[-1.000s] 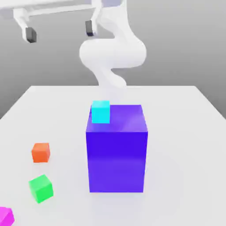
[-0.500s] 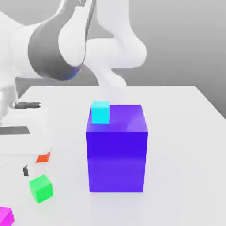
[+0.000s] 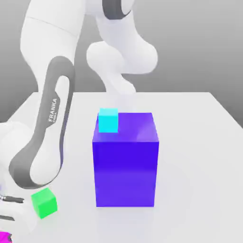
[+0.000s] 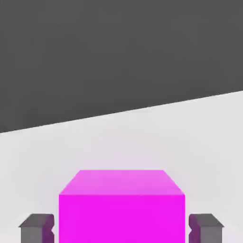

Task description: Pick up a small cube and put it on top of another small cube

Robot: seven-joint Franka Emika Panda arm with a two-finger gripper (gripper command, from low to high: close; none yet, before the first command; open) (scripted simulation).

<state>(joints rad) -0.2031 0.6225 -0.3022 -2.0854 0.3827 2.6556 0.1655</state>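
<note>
Item: magenta-pink cube (image 4: pixel 121 206), small, resting on the white surface (image 4: pixel 142 137); in the exterior view a sliver of it (image 3: pixel 4 237) shows at about 8 o'clock from the large blue block (image 3: pixel 125 159), well apart from it. Item: end effector (image 4: pixel 121 228), fingers (image 4: pixel 35 228) flanking the cube on either side, open wider than the cube, with a gap on either side; the cube is not yet gripped. Item: cyan cube (image 3: pixel 108 120), small, on the blue block's top at its 10 o'clock corner. Item: green cube (image 3: pixel 44 202), small, on the surface just beside the lowered arm (image 3: pixel 45 137), at about 2 o'clock from the pink cube. Risks, as judgement: the fingers flank the cube low and near its forward edge, so a lift may tip or drop it if the pads have not seated; a sweep toward the block may clip the green cube nearby; the cyan cube sits close to the block's edge, so an off-centre placement may push it or let the pink cube slide off. Change against the earlier frames: the arm has come down from high over the surface to the near corner, the fingers are still open around the pink cube, and the orange cube is now hidden behind the arm; cyan and green cubes are unmoved.
</note>
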